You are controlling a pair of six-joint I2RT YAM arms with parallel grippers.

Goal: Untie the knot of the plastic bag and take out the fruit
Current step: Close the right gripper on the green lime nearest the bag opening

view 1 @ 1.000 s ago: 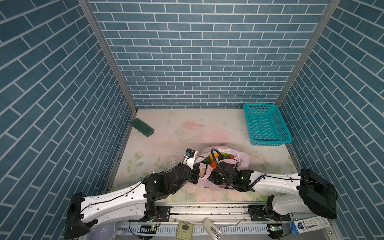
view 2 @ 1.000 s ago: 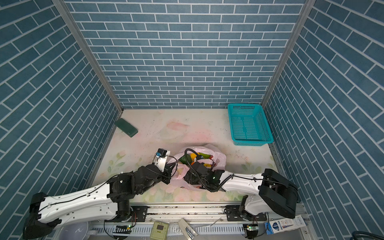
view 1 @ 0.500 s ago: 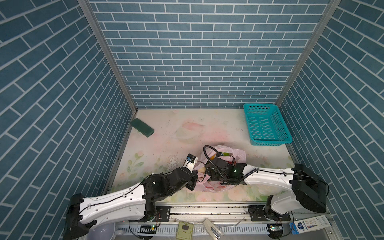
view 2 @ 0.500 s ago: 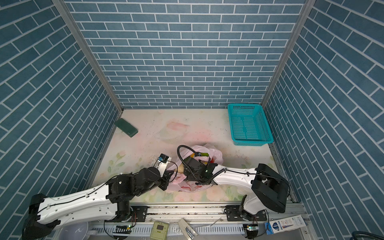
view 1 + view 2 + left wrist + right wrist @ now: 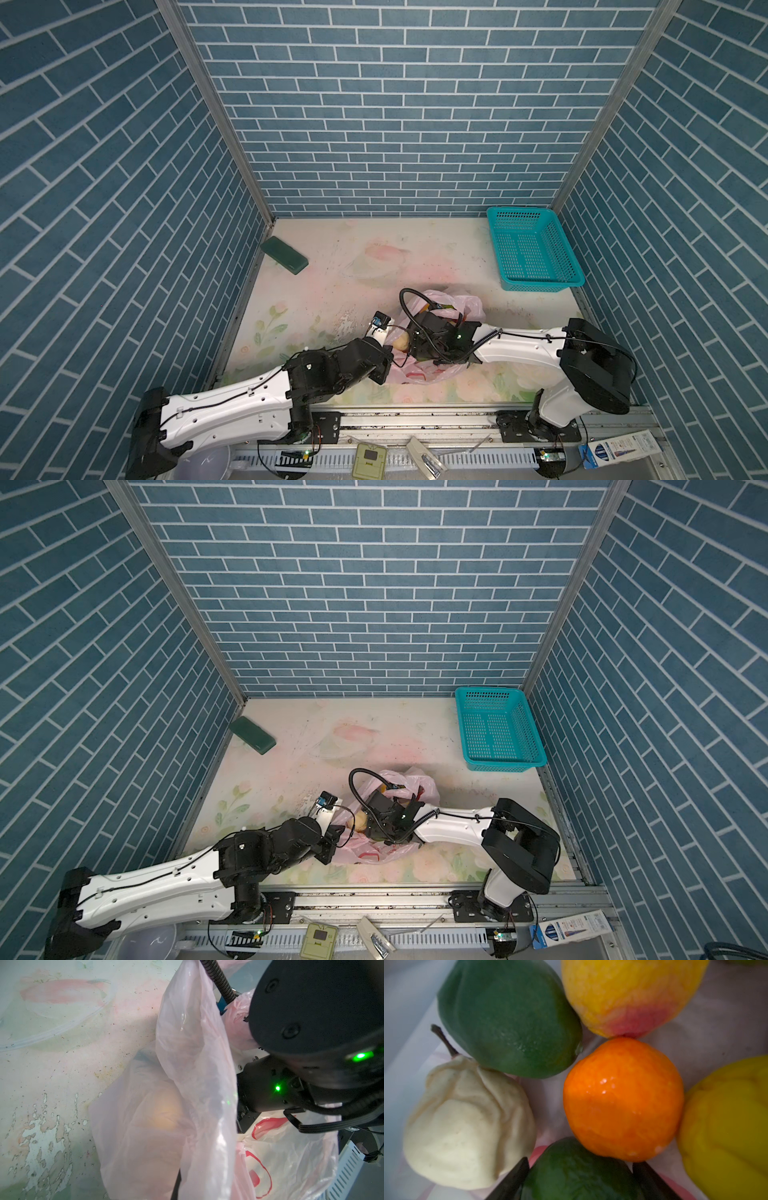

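Observation:
The pink plastic bag (image 5: 467, 308) (image 5: 422, 791) lies near the table's front middle with its mouth open; no knot shows. My right gripper (image 5: 579, 1180) reaches inside it, its two dark fingers pressed on either side of a dark green fruit (image 5: 579, 1169). Around that fruit lie an orange (image 5: 623, 1099), a cream pear (image 5: 467, 1122), a larger dark green fruit (image 5: 508, 1018), a yellow-red fruit (image 5: 629, 991) and a yellow one (image 5: 726, 1118). My left gripper (image 5: 391, 360) (image 5: 178, 1186) is shut on the bag's film (image 5: 197, 1064) at its left edge, holding it up. The film mostly hides the left fingers.
A teal mesh basket (image 5: 532, 253) stands at the back right by the wall. A dark green block (image 5: 284, 254) lies at the back left. Brick walls close in three sides, and a metal rail (image 5: 415, 419) runs along the front edge.
My right gripper has pushed deeper and leftward into the bag, and its jaws have narrowed onto the dark green fruit. The left gripper has drawn slightly toward the front, still holding the film.

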